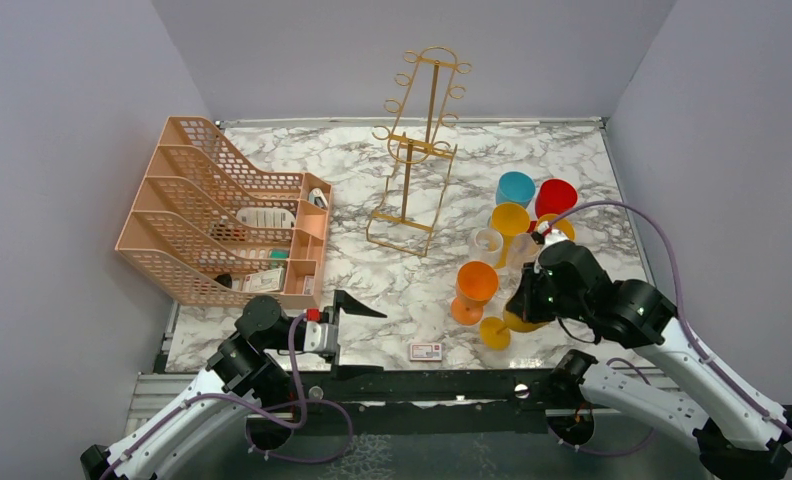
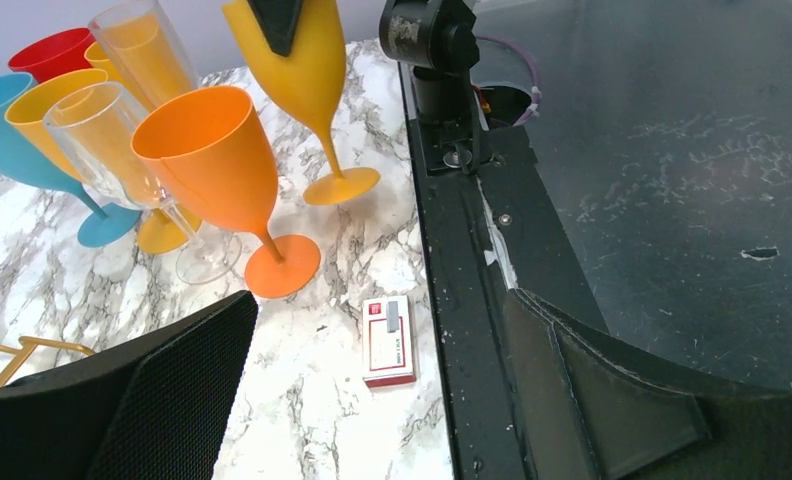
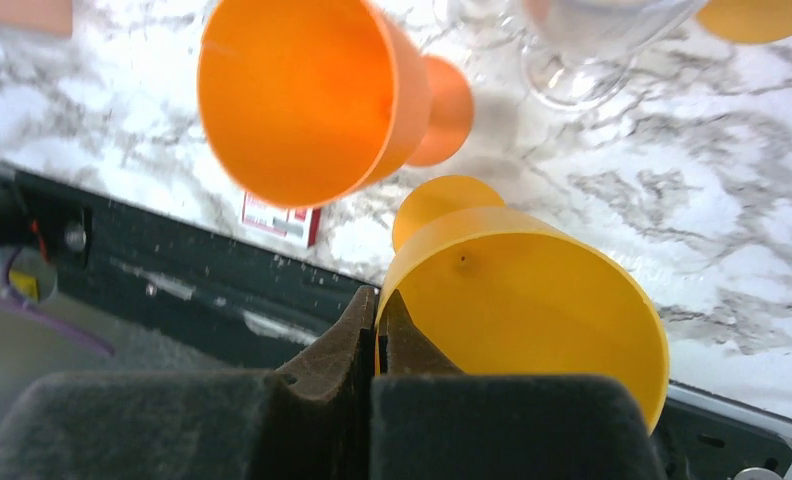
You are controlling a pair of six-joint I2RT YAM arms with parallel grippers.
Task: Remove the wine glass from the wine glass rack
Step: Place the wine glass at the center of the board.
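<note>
- The right gripper (image 3: 380,318) is clamped on the rim of the yellow wine glass (image 3: 532,300). One finger is inside the bowl and the other outside, with the thin wall pinched between them.
- That glass is at the front right of the marble counter (image 1: 532,150), close to its near edge. Its long axis runs stem-down and leans somewhat. Whether the foot rests on the counter or hangs just above it I cannot tell.
- The wine glass rack (image 1: 412,152) stands well apart, towards the back edge at mid-width. No glass hangs on its hooks, so the lifting-off looks done and the likely remaining step is letting go.
- For that, the fingers would part and rise along the bowl's axis. An orange glass (image 3: 292,95) stands just beside it on the left, so a sideways exit risks a knock.
- The left gripper (image 2: 380,300) is wide open and empty near the front edge, farther from the glass than the right.
- Behind stand a clear glass (image 2: 102,130), a blue glass (image 1: 517,187) and a red glass (image 1: 556,196), all apparently empty.
- The peach tray organiser (image 1: 187,150), at the left edge, holds a few small boxes and cards in its front compartments.
</note>
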